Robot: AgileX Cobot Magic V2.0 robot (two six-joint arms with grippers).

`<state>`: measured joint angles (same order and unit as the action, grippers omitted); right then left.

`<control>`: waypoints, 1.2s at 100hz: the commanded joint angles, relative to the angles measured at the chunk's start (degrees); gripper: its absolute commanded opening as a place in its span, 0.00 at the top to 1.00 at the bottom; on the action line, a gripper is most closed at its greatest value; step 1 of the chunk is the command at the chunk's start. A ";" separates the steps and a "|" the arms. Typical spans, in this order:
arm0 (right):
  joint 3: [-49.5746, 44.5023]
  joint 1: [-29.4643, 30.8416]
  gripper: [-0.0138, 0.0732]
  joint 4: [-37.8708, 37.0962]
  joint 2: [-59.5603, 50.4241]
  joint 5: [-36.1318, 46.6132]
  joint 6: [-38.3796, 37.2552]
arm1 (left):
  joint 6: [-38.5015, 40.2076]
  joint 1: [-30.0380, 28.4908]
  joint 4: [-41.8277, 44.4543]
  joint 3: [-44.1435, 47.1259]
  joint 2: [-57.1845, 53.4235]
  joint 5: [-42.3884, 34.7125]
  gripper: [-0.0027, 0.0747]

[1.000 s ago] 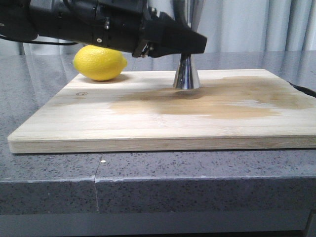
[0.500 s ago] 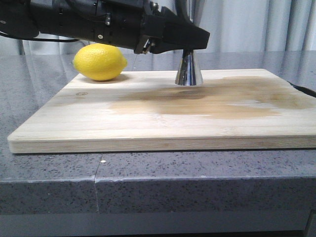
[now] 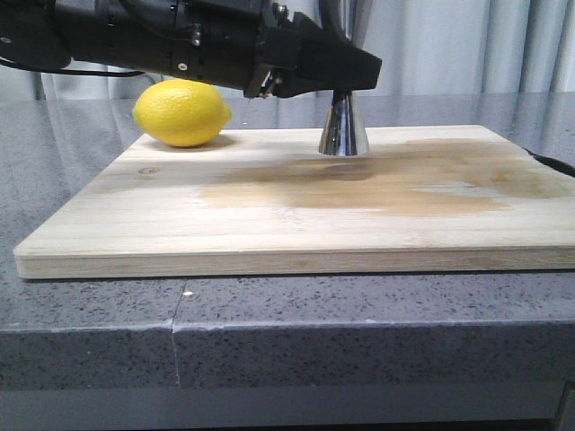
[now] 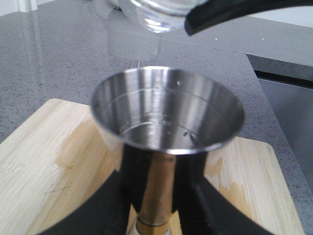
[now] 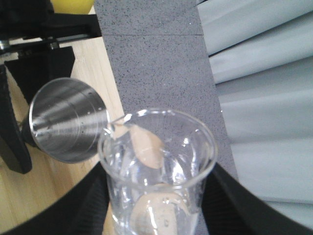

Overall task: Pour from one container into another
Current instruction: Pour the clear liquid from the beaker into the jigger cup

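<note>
The steel jigger (image 3: 343,133) is at the back of the wooden board, and my left gripper (image 3: 346,76) is shut on its gold-banded waist. In the left wrist view its open cup (image 4: 166,112) fills the middle, with drops on the inner wall, and black fingers (image 4: 105,205) flank the waist at my left gripper (image 4: 156,208). The clear glass beaker (image 5: 156,161) is tilted between the jaws of my right gripper (image 5: 156,208), which is shut on it. Its lip reaches over the jigger (image 5: 66,120) rim. The beaker (image 4: 154,12) shows just above the cup.
A yellow lemon (image 3: 181,112) lies at the board's back left. The wooden board (image 3: 269,233) carries a wide damp stain across its middle and right. It rests on a grey speckled counter (image 3: 269,314). Curtains hang behind.
My left gripper shifted a little up with the jigger, whose base now sits slightly higher. Nothing has moved in the last half second.
</note>
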<state>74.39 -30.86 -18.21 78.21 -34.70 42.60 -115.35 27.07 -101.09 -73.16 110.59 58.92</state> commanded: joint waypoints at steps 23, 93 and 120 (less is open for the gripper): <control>2.21 -0.10 0.51 -1.75 -1.71 5.35 5.90 | 0.11 0.49 -4.43 -1.75 -2.98 3.87 0.73; 2.21 -0.10 0.51 -5.21 -1.71 8.08 11.69 | 0.11 0.49 -4.43 -1.75 -2.98 3.87 0.73; 2.21 -0.10 0.51 -8.00 -1.71 10.30 11.78 | 0.11 0.49 -4.43 -1.75 -2.98 3.87 0.73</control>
<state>74.39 -30.86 -24.01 78.21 -29.33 53.87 -115.35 27.07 -101.09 -73.16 110.59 58.92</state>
